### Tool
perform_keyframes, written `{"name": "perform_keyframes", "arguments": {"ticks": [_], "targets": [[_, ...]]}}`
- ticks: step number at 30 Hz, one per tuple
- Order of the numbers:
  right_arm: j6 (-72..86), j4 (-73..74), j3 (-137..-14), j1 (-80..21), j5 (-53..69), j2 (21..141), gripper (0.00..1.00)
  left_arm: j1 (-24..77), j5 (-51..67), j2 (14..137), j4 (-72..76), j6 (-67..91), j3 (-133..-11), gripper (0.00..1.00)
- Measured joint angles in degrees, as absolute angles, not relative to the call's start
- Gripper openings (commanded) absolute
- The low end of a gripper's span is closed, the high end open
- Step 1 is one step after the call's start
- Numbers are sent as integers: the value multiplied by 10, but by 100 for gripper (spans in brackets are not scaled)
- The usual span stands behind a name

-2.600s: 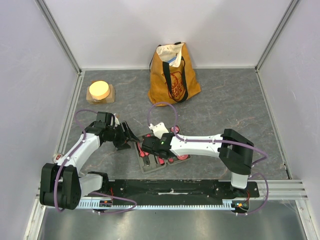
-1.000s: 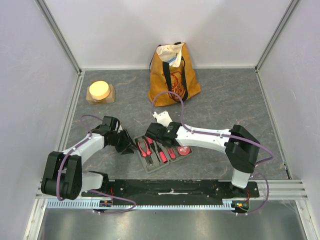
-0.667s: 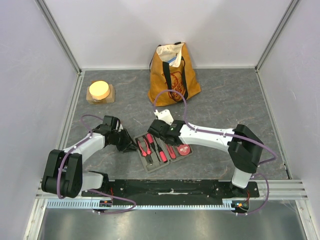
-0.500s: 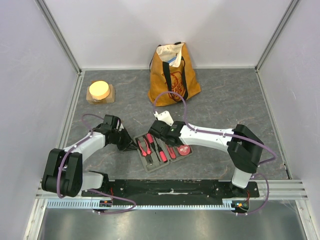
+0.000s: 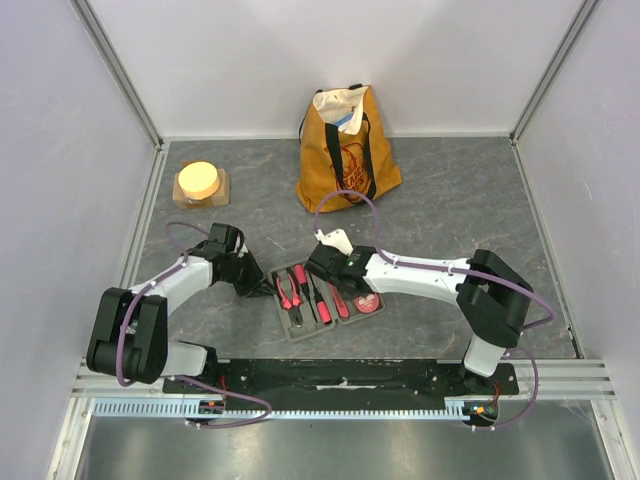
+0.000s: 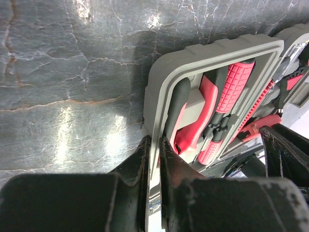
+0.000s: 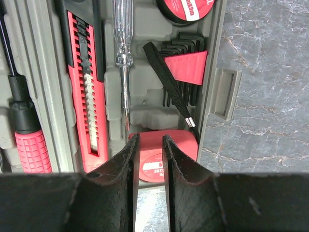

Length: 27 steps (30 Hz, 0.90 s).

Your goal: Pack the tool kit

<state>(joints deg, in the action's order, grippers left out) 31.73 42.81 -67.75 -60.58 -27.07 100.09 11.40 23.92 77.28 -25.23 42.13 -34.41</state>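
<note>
Left hand (image 6: 154, 157): clamped on the left rim of the tool case (image 5: 318, 300), one finger on each side of the grey lip.
Case position: it lies open and flat on the dark marbled surface (image 5: 450, 200), between my two arms.
Left half: pliers (image 6: 193, 121) with smooth red grips and a screwdriver (image 6: 234, 89) with a knurled red handle, both down in moulded slots.
Right half: a ridged red utility knife (image 7: 84, 82), a clear-handled tester screwdriver (image 7: 123, 53) and a fan of black hex keys (image 7: 186, 67) in a red holder, all seated.
Right hand (image 7: 147, 150): hovering over a rounded red tool (image 7: 157, 157), the tape measure by its look. Fingers a narrow slit apart, nothing between them.
Progress: every slot I can see is filled, so loading looks done. Folding the case shut and snapping the latch tab (image 7: 226, 94) is what's left, I reckon.
</note>
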Motion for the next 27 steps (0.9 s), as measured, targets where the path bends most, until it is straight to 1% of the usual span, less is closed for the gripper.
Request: {"name": "perform_keyframes", "arguments": {"ticks": [4,10,14,17,22,24,27], "targets": [[328,414,-658,-606,-265,988,30,115,239,778,-252,421,-348,9],[366,405,-627,-605,-256,974,33,115,246,784,-244,422,-349,9],[393,406,-615,-605,-253,974,38,115,254,789,-237,423,-349,9],[399,409,-616,-605,-255,973,45,115,257,790,-236,424,-349,8],[396,443,-665,-605,-272,973,55,115,259,792,-234,426,-349,9],[391,446,-694,-605,-281,969,58,115,259,792,-233,426,-349,9],[385,450,-702,-607,-288,950,59,115,260,792,-233,427,-349,9]]}}
